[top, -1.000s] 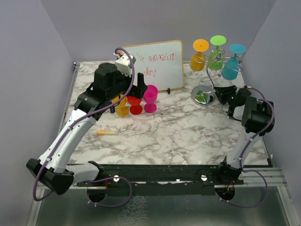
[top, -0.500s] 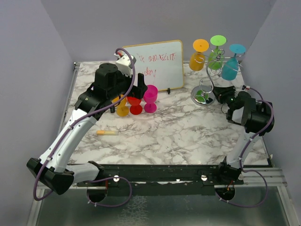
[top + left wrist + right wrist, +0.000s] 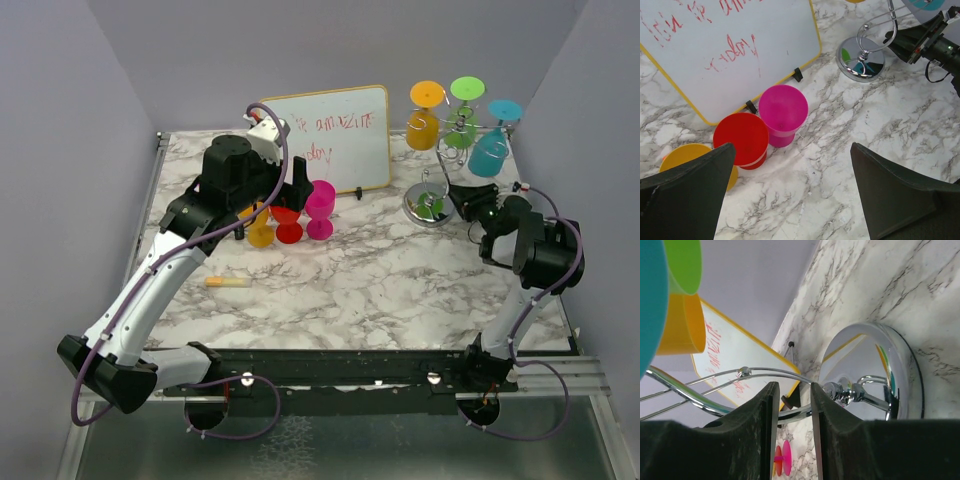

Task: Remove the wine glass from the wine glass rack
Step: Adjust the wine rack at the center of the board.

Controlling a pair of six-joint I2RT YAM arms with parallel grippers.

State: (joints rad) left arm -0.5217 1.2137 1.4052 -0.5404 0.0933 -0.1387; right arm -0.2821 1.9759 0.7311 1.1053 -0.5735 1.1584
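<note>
The right wrist view and the top view show how the right hand (image 3: 792, 392) stands. Its fingers (image 3: 740, 450) are drawn near each other with a slim gap left, and a wire of the wine glass rack (image 3: 875, 365) crosses just behind that gap, close to the shiny base. Whether the wire is nipped I cannot tell. The top view alone shows the whole rack at the far right of the marble surface (image 3: 380, 280), with the orange wine glass (image 3: 423, 130), green wine glass (image 3: 461, 130) and teal wine glass (image 3: 489, 152) hanging bowl-down from its arms. The left wrist view shows the left hand (image 3: 792, 150) spread wide above a pink glass (image 3: 783, 112), a red glass (image 3: 741, 137) and a yellow glass (image 3: 682, 156), upright and close together before the whiteboard (image 3: 730, 45). A small yellow stick (image 3: 229, 282) lies alone near the left arm. Against a second ago, the right hand has moved in toward the rack's stem, the rack's base has slid slightly left and the teal wine glass's foot sits lower; the left arm has not moved
</note>
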